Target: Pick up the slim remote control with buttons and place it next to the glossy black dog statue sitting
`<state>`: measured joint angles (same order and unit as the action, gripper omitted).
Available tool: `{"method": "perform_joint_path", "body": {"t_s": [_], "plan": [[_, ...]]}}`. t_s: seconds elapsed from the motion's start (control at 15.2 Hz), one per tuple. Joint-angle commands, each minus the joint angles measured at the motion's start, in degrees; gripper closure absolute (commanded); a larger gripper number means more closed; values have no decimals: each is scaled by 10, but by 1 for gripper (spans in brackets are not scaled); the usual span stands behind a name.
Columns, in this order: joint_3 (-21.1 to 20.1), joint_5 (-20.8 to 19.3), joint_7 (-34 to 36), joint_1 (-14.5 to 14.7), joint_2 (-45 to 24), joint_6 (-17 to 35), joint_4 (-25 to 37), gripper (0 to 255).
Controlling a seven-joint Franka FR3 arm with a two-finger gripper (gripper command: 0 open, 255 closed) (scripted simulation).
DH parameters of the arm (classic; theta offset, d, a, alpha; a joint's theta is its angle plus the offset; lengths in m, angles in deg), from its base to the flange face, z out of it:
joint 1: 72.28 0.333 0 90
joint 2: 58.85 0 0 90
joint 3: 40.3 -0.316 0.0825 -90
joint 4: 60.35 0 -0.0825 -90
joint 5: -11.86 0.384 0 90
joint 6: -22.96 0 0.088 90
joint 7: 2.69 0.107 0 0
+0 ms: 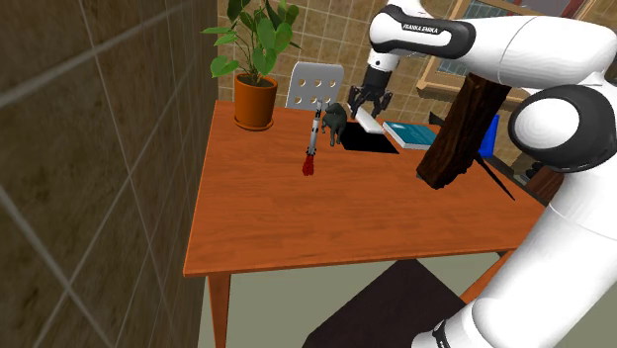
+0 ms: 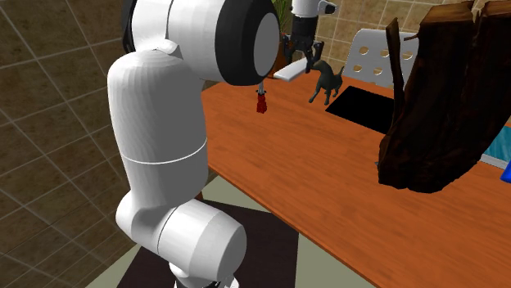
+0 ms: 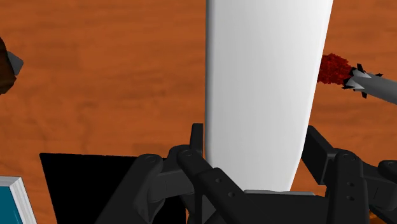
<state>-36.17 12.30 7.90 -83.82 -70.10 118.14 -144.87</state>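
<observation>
Over the table (image 1: 277, 217), your gripper (image 1: 368, 99) clamps the remote (image 1: 368, 121).
Looks light, stiff; held near one end, dog (image 1: 334, 124) at its nine o'clock, shoulder view.

The white remote (image 3: 267, 95) clasped in my hand (image 3: 256, 143) runs past the picture's edge, its far end cut off; buttons I cannot make out. Beside my hand, a grey finned toy (image 3: 366, 81) and a teal book (image 3: 11, 198) are cut off too.
</observation>
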Motion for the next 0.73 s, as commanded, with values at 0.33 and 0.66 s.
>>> {"method": "perform_joint_path", "body": {"t_s": [0.33, 0.66], "plan": [[0, 0, 0, 0, 5, 57, -61, 255], [0, 0, 0, 1, 4, 95, -98, 255]]}}
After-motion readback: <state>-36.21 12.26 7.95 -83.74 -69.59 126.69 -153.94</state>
